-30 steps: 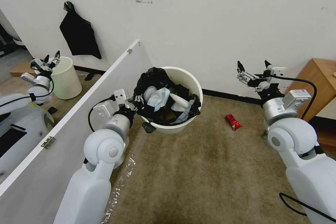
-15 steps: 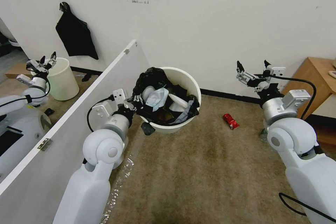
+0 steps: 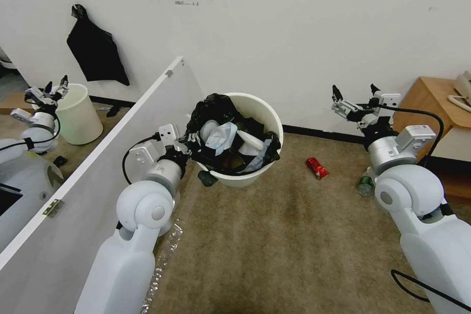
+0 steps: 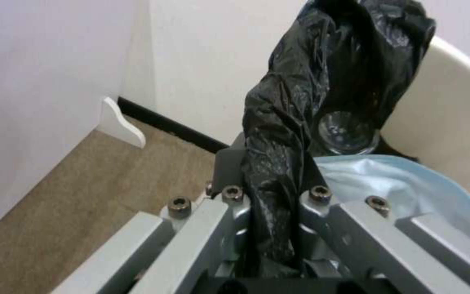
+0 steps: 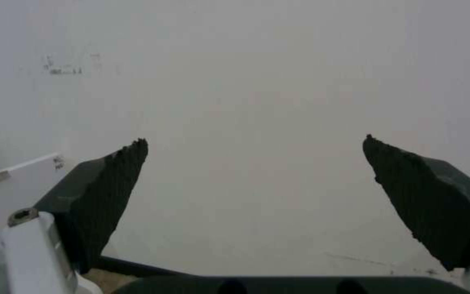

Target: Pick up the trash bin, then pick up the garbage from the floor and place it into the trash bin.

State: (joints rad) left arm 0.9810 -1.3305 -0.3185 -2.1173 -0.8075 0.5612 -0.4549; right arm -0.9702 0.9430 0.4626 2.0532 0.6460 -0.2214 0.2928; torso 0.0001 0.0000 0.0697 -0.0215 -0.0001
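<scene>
On brown carpet [image 3: 294,235] before the white wall [image 3: 294,34], a red packet [image 3: 317,168] lies.

The round white plastic trash bin lined with a crinkled black bag [image 3: 250,108] hangs above the brown carpeted floor [image 3: 284,245], before the white wall [image 3: 274,34]. The left gripper [image 3: 191,143] clamps its near-left rim, with the bag pinched between the jaws. In the bin lie a crumpled blue-white tissue [image 3: 223,136] and other litter. Left of the bin stands a white partition panel [image 3: 98,176]. To the bin's right, on the floor, lies a red snack packet [image 3: 317,168]; farther right, a small green bottle [image 3: 365,185]. The right gripper [image 3: 355,95] hangs spread above them, near the wall, beside a wooden cabinet [image 3: 436,103].
</scene>
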